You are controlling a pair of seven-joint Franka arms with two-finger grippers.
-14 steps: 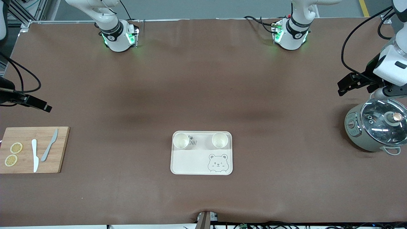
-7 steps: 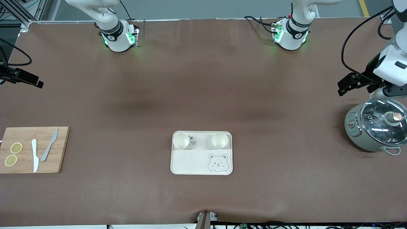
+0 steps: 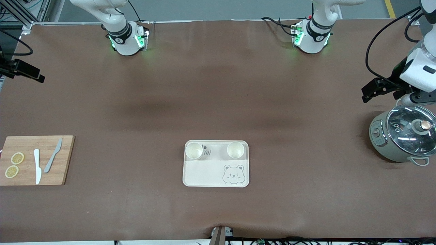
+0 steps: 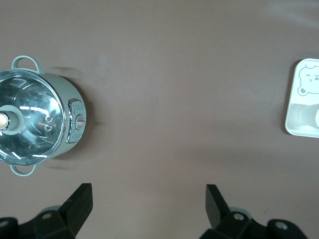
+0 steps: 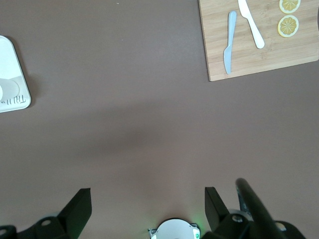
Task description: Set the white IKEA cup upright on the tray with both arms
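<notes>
Spanning the whole front view, the brown table point(image 3: 218, 102) carries everything else. Two white arms rise from bases along its top edge; the left arm point(image 3: 417, 68) hangs over the left arm's end of the table, the right arm's wrist shows only at the edge over the right arm's end.

Next in size, the grey-green pot with a glass lid point(image 3: 402, 137) sits at the left arm's end, just below the left gripper point(image 3: 369, 92) in that view. The left gripper's jaws are spread wide with nothing between them. The wooden cutting board point(image 3: 35, 160) lies at the right arm's end, holding a white knife point(image 3: 37, 166), a grey knife point(image 3: 53, 159) and two lemon slices point(image 3: 14, 164).

The tray point(image 3: 204, 173) lies between board and pot, near the front camera's edge of the table — cream-white, with a bear face. Two white cups point(image 3: 193, 150) point(image 3: 235, 149) stand upright on it, in the two corners farther from the front camera.

The right gripper point(image 3: 25, 71) hovers over bare table, well apart from the board — jaws spread, empty.
</notes>
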